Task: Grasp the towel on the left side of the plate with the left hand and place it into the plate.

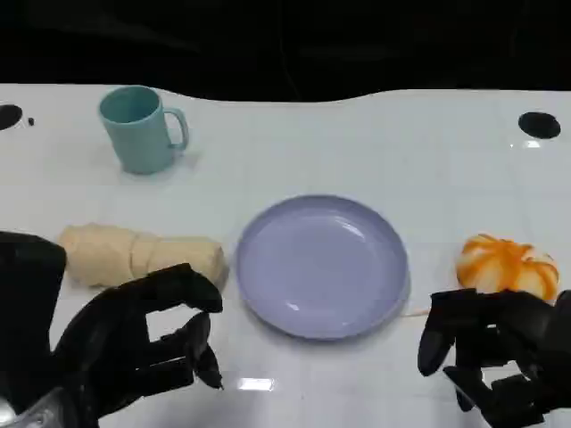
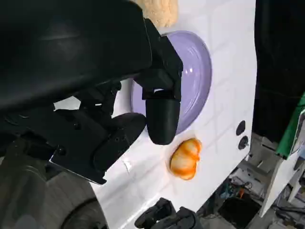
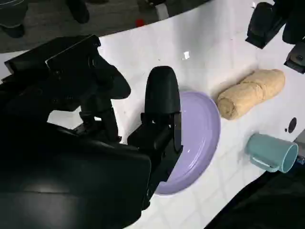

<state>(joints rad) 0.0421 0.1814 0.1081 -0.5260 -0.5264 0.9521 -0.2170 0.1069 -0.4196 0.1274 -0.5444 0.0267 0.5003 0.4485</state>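
Your left hand (image 1: pixel 143 343) sits at the desk's near-left edge with its fingers slightly apart and nothing between them, hovering just short of the towel without touching it. In the left wrist view the same hand (image 2: pixel 119 119) shows its fingers slightly apart over white surface and part of the plate. Your right hand (image 1: pixel 486 352) waits at the near-right edge, fingers loosely apart, holding nothing.

From the left hand, the towel (image 1: pixel 138 254) lies at about 12 o'clock, very near: one rolled, cream-coloured cloth lying lengthwise on the desk (image 1: pixel 357 143), just beside the plate's left rim. The plate (image 1: pixel 321 267) is a single lavender dish at the middle of the desk, with nothing in it.

Seen from the plate, one teal mug (image 1: pixel 141 129) stands upright at about 10 o'clock, well apart, handle to the right. One orange-and-white pumpkin-shaped thing (image 1: pixel 507 266) rests at 3 o'clock from the plate, just beyond your right hand.

No readable writing or brand marks appear on any of these.
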